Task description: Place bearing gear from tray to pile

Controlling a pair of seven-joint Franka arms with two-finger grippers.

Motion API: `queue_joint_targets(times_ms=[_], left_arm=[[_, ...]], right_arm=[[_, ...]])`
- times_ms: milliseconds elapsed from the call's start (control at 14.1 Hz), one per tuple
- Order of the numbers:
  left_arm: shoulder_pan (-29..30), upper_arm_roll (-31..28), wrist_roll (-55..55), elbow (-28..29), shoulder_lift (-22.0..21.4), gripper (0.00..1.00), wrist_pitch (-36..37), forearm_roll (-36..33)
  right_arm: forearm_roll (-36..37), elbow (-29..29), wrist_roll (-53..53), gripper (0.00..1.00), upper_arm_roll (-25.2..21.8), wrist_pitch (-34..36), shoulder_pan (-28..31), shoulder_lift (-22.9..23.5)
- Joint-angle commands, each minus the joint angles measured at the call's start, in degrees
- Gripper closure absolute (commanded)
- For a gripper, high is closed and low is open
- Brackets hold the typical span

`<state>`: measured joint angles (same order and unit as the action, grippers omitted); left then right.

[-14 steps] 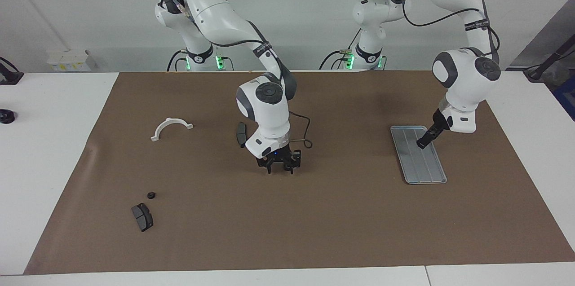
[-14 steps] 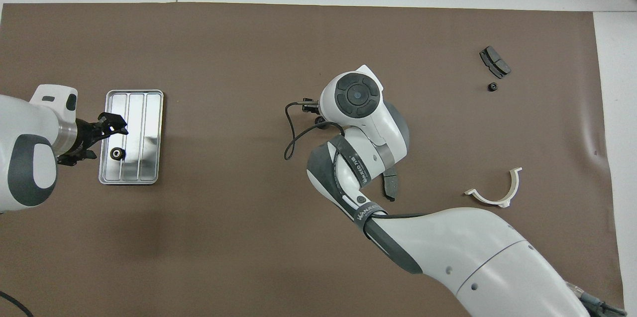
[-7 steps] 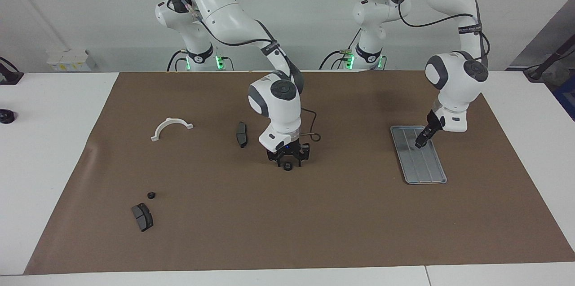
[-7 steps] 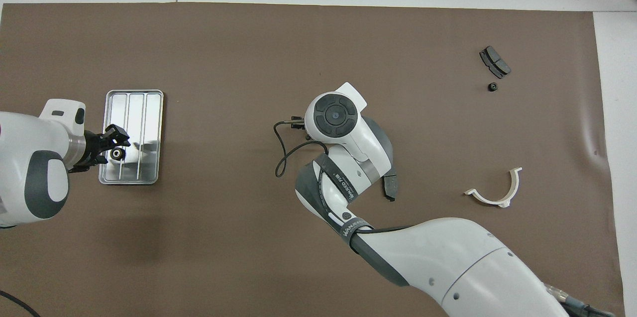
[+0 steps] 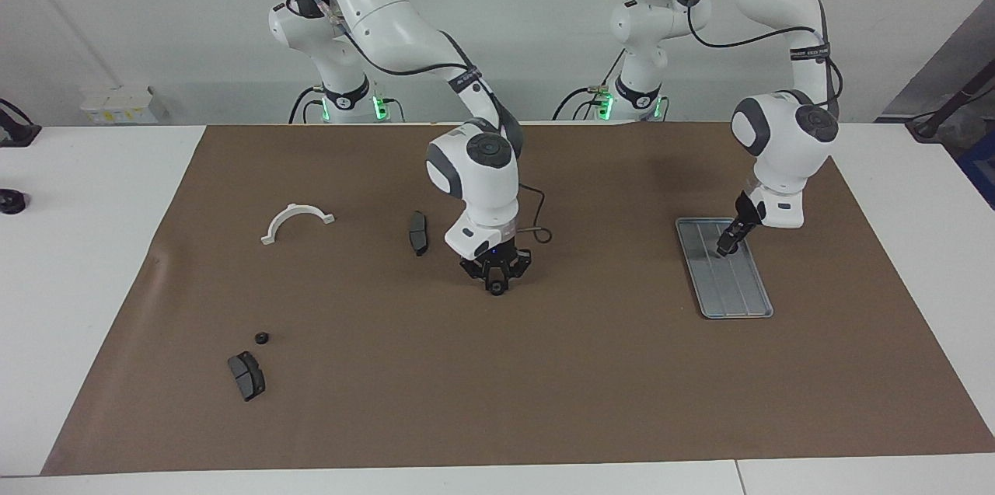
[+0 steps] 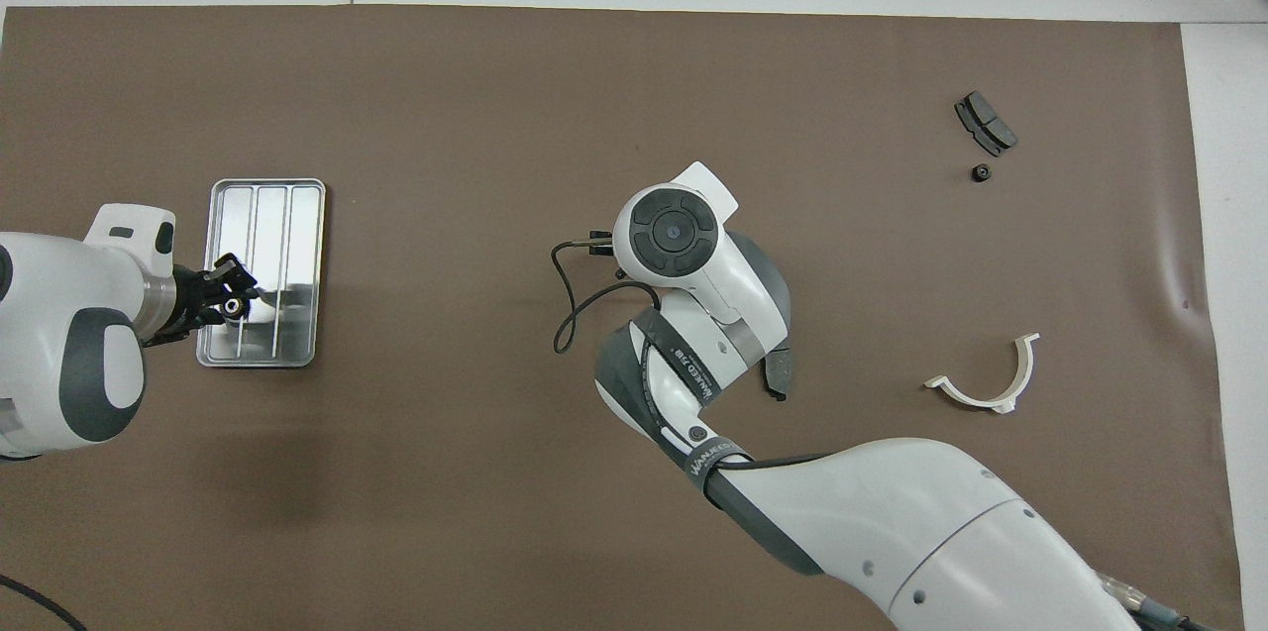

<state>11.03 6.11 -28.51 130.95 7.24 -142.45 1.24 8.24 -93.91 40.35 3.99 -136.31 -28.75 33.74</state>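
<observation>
The brown mat [image 5: 544,371] covers most of the table, and almost everything else lies on it. My right arm [image 6: 892,522] reaches over the middle of the mat, and my left arm [image 5: 781,153] comes down at its own end of the table.

The tray [image 5: 742,293] lies flat on the mat at the left arm's end. My left gripper [image 5: 727,246] is down over the part of the tray nearer to the robots, and in the overhead view its fingertips stand on both sides of a small black gear [image 6: 234,306] that is on the tray. I cannot tell if the fingers already press on it.

My right gripper [image 5: 495,283] is low over the middle of the mat, and it is clenched on a second small black gear [image 5: 495,291], which is at the fingertips, very near the mat.

The white half-ring [image 5: 296,221] lies toward the right arm's end. One brake pad [image 5: 418,232] lies just beside my right wrist, another brake pad [image 5: 246,376] lies farther from the robots, and the one gear of the pile [image 5: 262,338] sits near it.
</observation>
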Motion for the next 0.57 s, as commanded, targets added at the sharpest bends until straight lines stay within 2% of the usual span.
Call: queue_joint_targets(times_ms=[0,213,283,496], left_arm=[[0.84,0.48,-0.05,1.06,-0.04,0.48,-2.22,-1.15],[0.84,0.48,0.04,1.06,0.23,0.49,-2.83,-1.85],[0.84,0.48,0.04,0.98,0.23,0.53,-3.01,-2.46],[0.84,0.48,0.12,0.71,0.49,0.54,-3.62,-3.96]], right_arm=[[1.78,-1.28,0.52,0.88,0.06,-1.41,1.24,-0.25],[5.54,-0.23,-1.06,0.89,-0.21,-1.06,5.09,-0.25],[6.25,0.13,-2.89,0.89,-0.21,-1.32,7.2,-0.08],[6.09,0.92,-12.02,0.89,-0.03,-1.41,14.93,0.1]])
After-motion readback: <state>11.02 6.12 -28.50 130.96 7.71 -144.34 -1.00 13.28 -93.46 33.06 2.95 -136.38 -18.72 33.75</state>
